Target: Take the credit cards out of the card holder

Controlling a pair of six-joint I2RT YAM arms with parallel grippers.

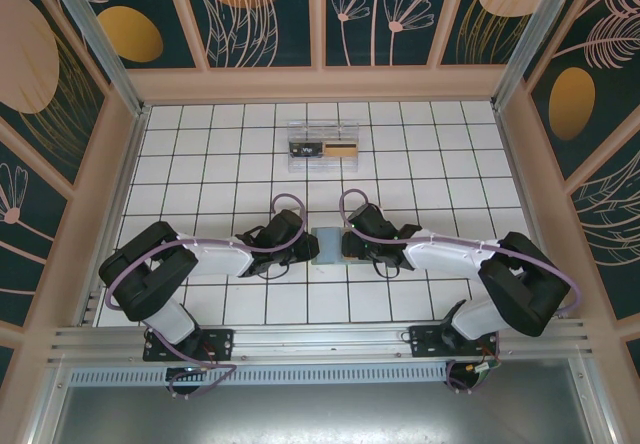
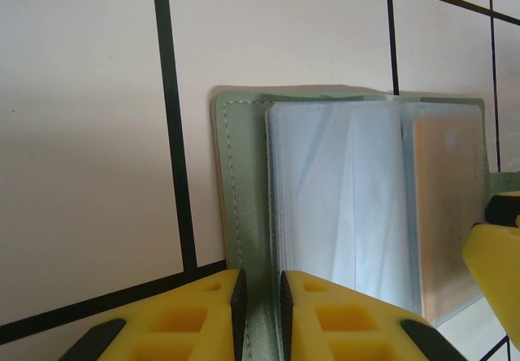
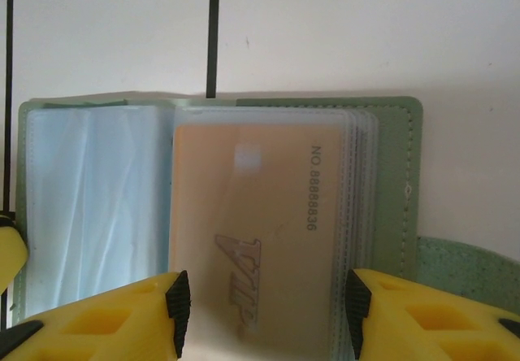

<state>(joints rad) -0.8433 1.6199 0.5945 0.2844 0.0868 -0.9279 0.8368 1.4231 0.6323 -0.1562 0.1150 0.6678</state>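
Green card holder's [image 2: 244, 206] edge in left pincer [image 2: 262, 297]

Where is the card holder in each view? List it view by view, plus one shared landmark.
Top external: card holder just below centre.
Left wrist: centre-right, lying open.
Right wrist: across the middle, open.
Shared landmark: tan card in its sleeve, both wrist views.

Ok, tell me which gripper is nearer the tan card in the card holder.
Right. The right gripper hangs directly over the tan card, jaws apart on either side of it. The left gripper is across the card holder, jaws closed on its far cover edge.
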